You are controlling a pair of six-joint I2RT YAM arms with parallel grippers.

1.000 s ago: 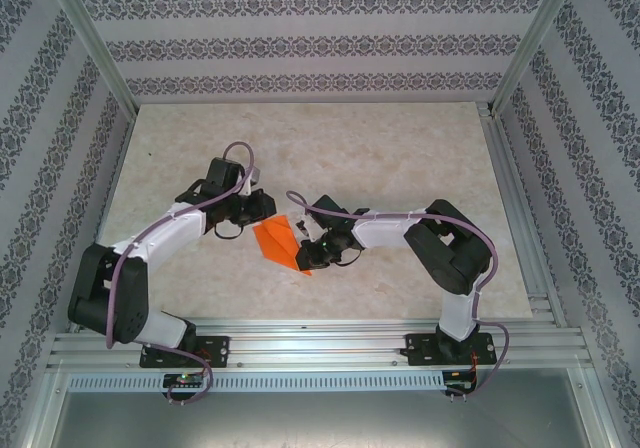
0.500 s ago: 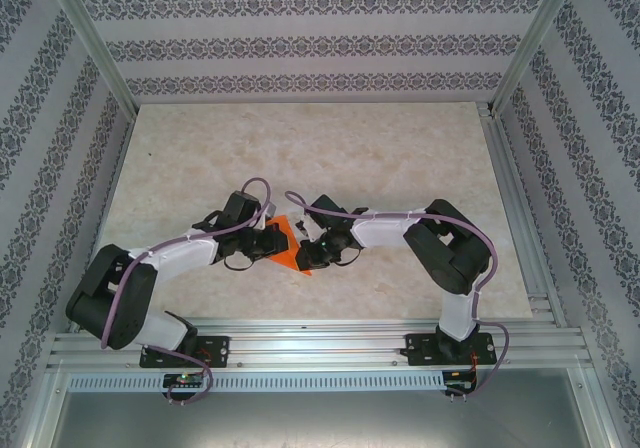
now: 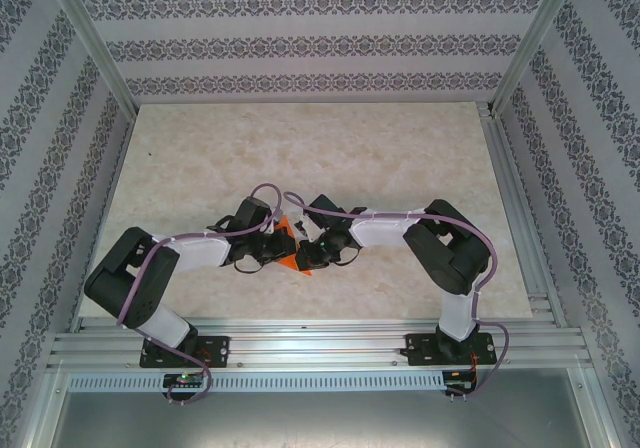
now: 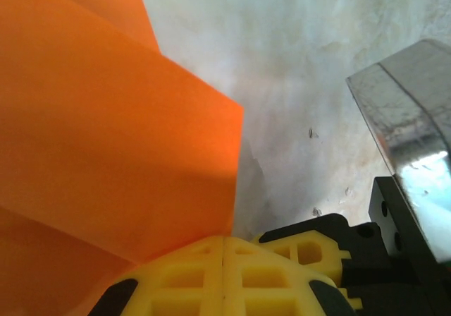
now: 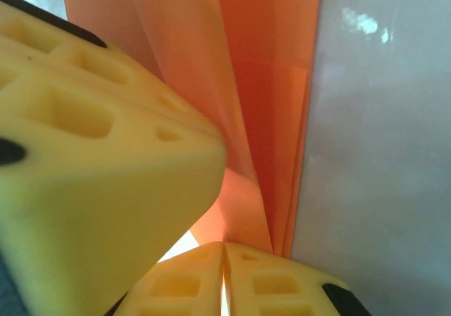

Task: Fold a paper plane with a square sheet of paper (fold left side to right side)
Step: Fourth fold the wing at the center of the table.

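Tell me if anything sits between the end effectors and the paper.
Nothing visible does. The left end effector and right end effector flank the paper, and both wrist views show it right up against them.

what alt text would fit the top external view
A robot's left gripper and right gripper meet mid-table, flanking a small creased orange sheet of paper. The table is pale and marbled, with patterned walls around it.

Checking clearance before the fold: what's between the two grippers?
The orange paper, partly folded, lies between the left gripper and right gripper. The top view shows it; both wrist views show paper right at the fingers.
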